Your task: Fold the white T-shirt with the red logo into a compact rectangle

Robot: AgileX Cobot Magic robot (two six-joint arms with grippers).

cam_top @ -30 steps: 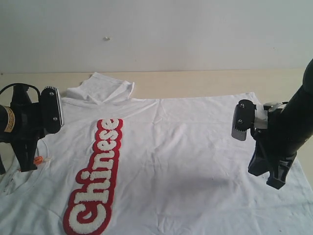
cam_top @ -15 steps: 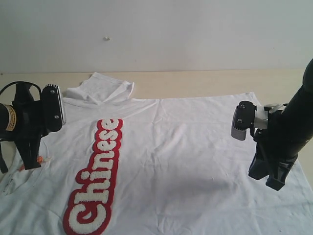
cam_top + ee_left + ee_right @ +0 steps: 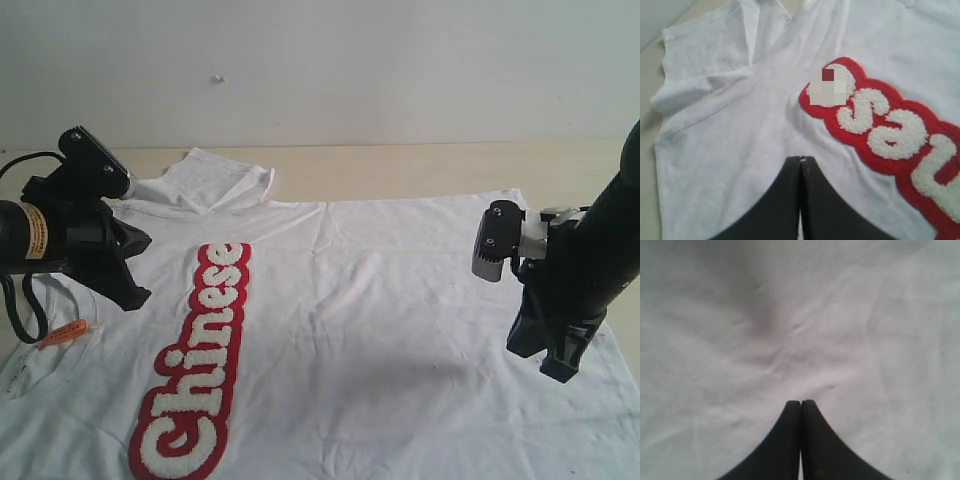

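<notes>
Looking along my left claw, I see its two black tips pressed together with nothing between them. It hangs over the white T-shirt, clear of the cloth. Just past the tips is one end of the red logo, the end with the last "e". So the logo lies ahead of this claw, a little off to one side and very near.

The logo is a long strip. It starts at that end by my left claw and runs away from it, straight across the chest. Past that same end of the logo is a sleeve, a bit bunched up, with bare desk just beyond it. The small orange tag sits on the neck side of the logo, close to my left arm.

My right claw has its tips together too, and it holds nothing. Around it I see only plain white cloth with soft wrinkles. It is well apart from the logo, out toward the bottom end of the shirt.

The shirt lies spread open on the desk, logo side up, neck toward my left arm. I think no fold is made yet. My left arm is the nearer one to the logo and the sleeve, so I guess it should start there. Both claws would need to spread apart before they can pinch any cloth.
</notes>
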